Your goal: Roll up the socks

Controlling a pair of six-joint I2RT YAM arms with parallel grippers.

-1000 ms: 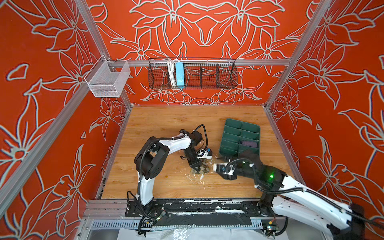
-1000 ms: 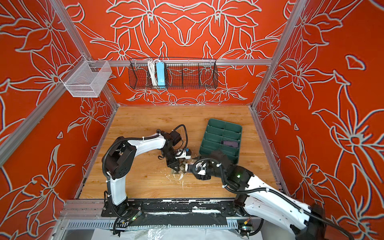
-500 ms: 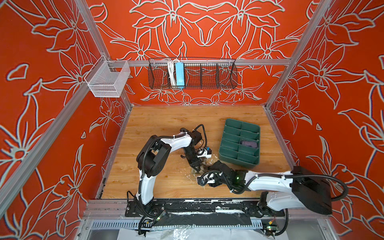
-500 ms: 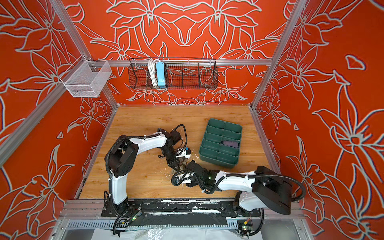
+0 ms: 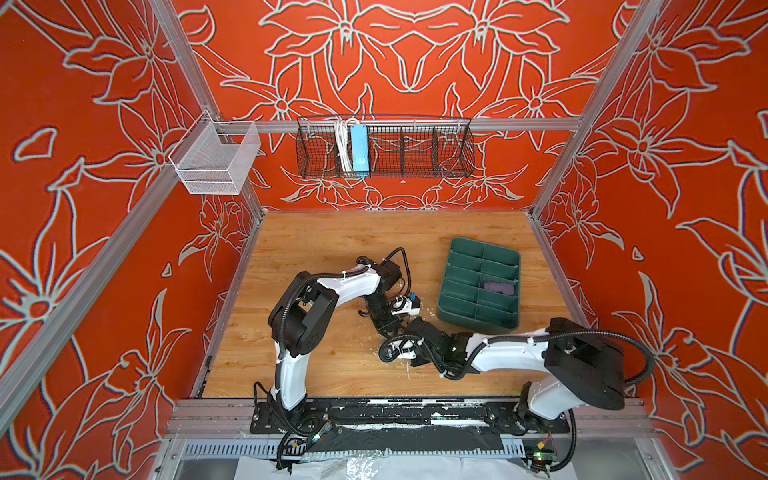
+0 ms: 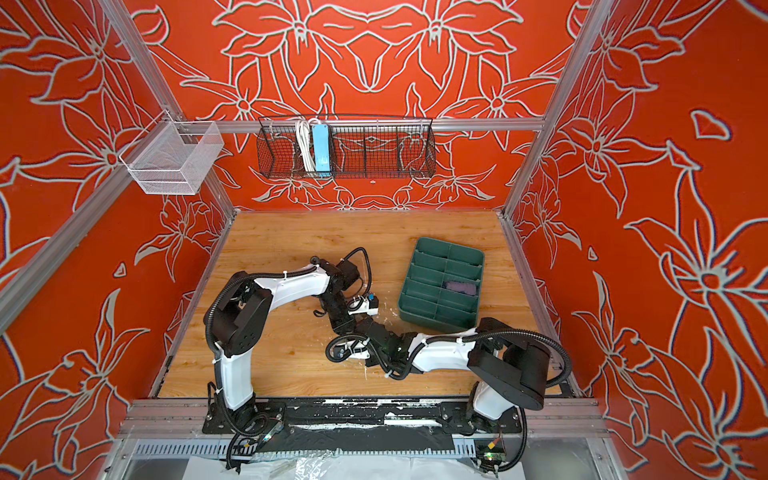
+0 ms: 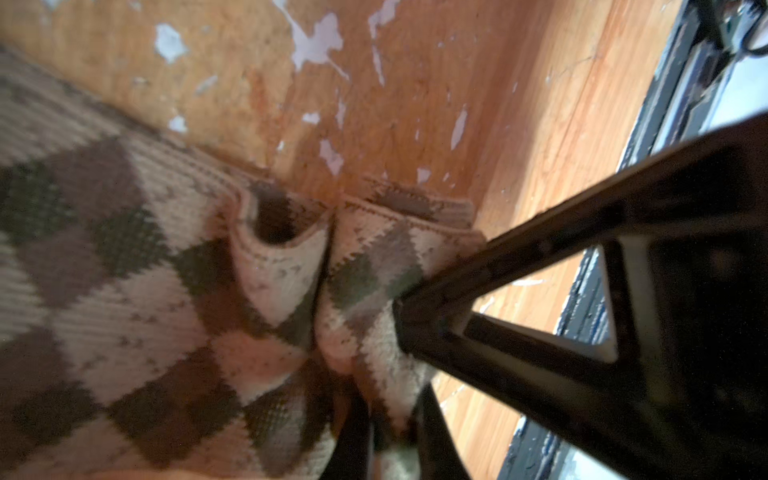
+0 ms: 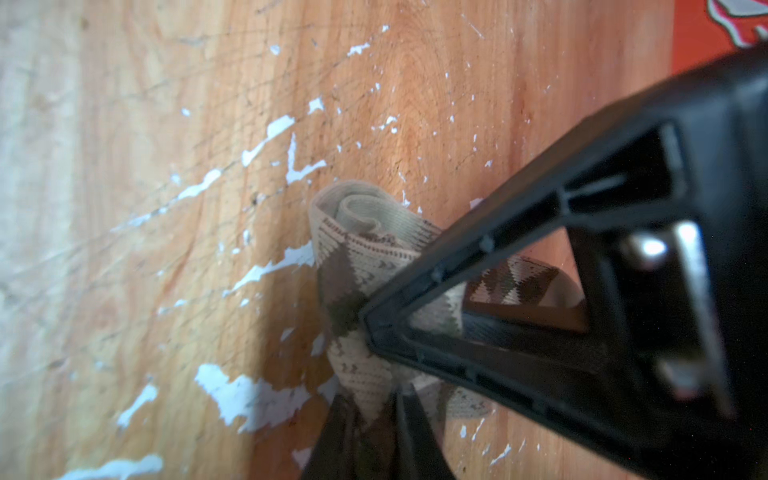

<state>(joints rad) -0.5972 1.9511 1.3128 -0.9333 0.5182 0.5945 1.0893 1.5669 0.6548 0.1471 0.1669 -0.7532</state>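
The olive-and-beige argyle sock (image 7: 266, 270) lies partly rolled on the wooden table, its curled end (image 8: 357, 249) showing in the right wrist view. My left gripper (image 7: 392, 440) is shut on a fold of it. My right gripper (image 8: 374, 436) is shut on the same argyle sock, close beside the left. In both top views the two grippers (image 5: 392, 328) (image 5: 409, 323) meet at the table's middle and hide the sock. The purple sock (image 5: 496, 286) (image 6: 459, 286) sits rolled in a compartment of the green tray.
The dark green divided tray (image 5: 478, 322) stands just right of the grippers. A black wire basket (image 5: 384, 151) hangs on the back wall and a white mesh basket (image 5: 216, 160) on the left rail. The tabletop (image 8: 249, 124) is scratched, with white flecks.
My right arm has dropped low and reached left to the sock, and its jaws have closed on the fabric. The left gripper has stayed at the sock.
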